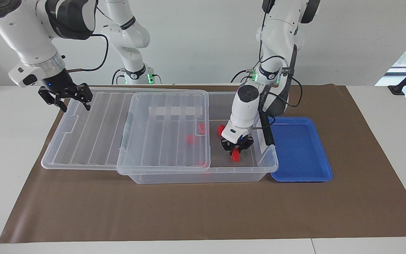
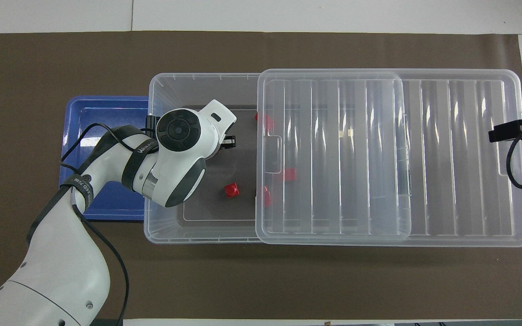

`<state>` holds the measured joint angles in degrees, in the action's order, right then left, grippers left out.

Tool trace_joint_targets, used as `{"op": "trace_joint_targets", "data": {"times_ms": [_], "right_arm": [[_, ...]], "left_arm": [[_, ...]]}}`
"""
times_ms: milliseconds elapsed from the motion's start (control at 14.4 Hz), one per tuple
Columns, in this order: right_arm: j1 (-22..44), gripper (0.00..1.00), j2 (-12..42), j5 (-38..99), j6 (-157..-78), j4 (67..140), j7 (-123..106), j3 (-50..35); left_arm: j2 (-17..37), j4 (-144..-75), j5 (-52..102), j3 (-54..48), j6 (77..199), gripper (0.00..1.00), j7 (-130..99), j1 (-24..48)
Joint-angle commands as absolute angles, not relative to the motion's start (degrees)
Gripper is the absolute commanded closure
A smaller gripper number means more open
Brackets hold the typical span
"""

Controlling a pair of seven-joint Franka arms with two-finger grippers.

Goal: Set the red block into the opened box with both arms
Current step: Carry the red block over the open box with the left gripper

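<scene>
Left gripper (image 1: 236,152) down inside the large clear plastic storage box (image 1: 203,175), fingers closed on a small bright red plastic block (image 1: 236,155) at the box floor, in the uncovered part toward the left arm's end. Ribbed transparent lid (image 1: 93,130) slid partway off toward the right arm's end. Right gripper (image 1: 67,100) over that lid's edge, jaws apart, holding nothing. Shallow blue tray (image 1: 300,150) just beside the box.
</scene>
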<state>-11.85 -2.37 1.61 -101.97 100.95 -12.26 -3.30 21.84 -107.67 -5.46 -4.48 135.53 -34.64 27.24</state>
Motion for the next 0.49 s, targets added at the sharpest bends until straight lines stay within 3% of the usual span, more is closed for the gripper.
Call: {"op": "trace_joint_targets", "data": {"times_ms": [0,208,416], "right_arm": [[-16.42,1.0,-3.87,1.14,-107.47,105.9,-17.65,-3.69],[-20.11,1.0,-1.59,0.27,-111.09,106.79,-19.95,-3.6],[-24.69,1.0,2.01,0.26,-112.84,106.26,-27.22,-3.6]], "left_arm": [[22.06,-107.58,-7.03,-4.31,136.58,0.0,-36.04,26.9],[20.23,-107.14,-6.94,-4.13,135.79,0.0,-35.95,26.89],[14.79,-107.05,-6.86,-4.22,130.28,0.0,-35.6,26.72]]}}
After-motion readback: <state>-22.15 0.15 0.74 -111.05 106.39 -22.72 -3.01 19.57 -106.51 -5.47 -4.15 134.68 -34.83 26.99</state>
